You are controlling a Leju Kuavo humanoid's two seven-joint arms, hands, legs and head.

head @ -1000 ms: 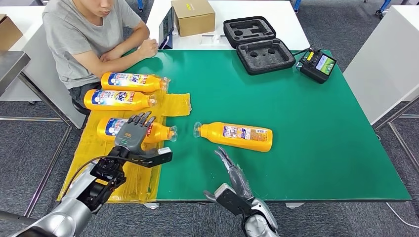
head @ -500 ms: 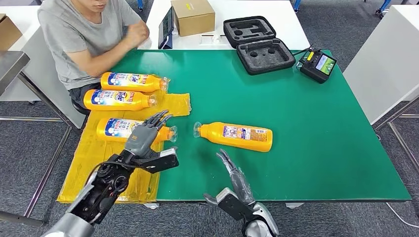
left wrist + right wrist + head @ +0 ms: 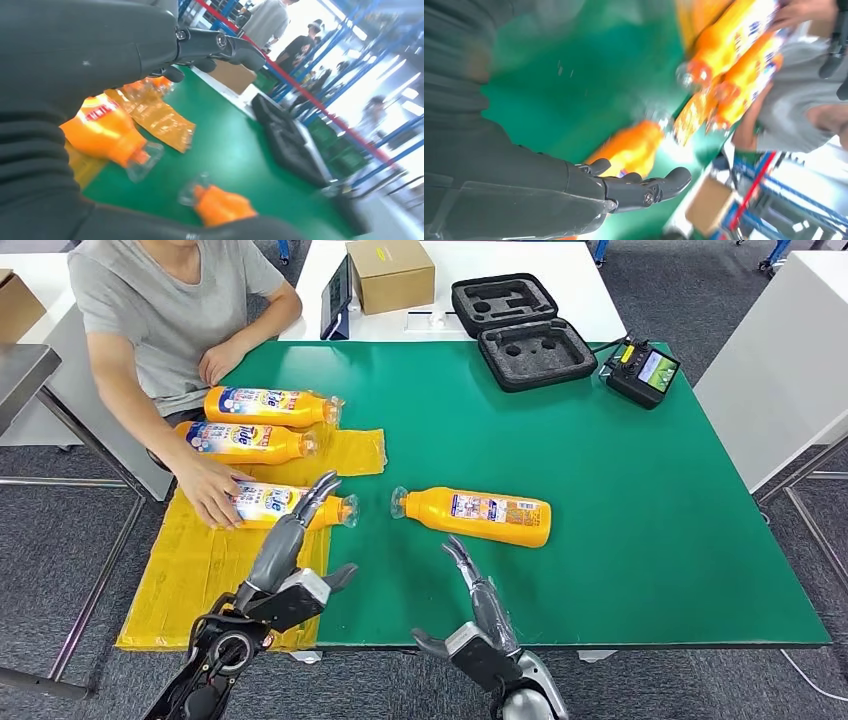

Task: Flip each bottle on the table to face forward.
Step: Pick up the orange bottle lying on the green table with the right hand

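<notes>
Three orange bottles lie on a yellow sheet (image 3: 200,570) at the table's left: the far bottle (image 3: 268,405), the middle bottle (image 3: 243,440) and the near bottle (image 3: 290,506), all with colourful labels up. A person's hand (image 3: 208,495) rests on the near bottle's base end. A fourth bottle (image 3: 480,516) lies alone on the green mat (image 3: 600,490), small-print label up, cap pointing left. My left hand (image 3: 292,545) hovers open just in front of the near bottle, fingers stretched toward its neck. My right hand (image 3: 478,592) is open near the front edge, below the fourth bottle (image 3: 626,150).
A seated person in a grey shirt (image 3: 160,300) leans in at the far left corner. A cardboard box (image 3: 391,273), an open black foam case (image 3: 523,330) and a controller with a screen (image 3: 645,370) stand along the far edge.
My left hand has risen and shifted sideways toward the near bottle's neck. The person's arm has reached down and laid a hand on that bottle. My right hand has barely moved.
</notes>
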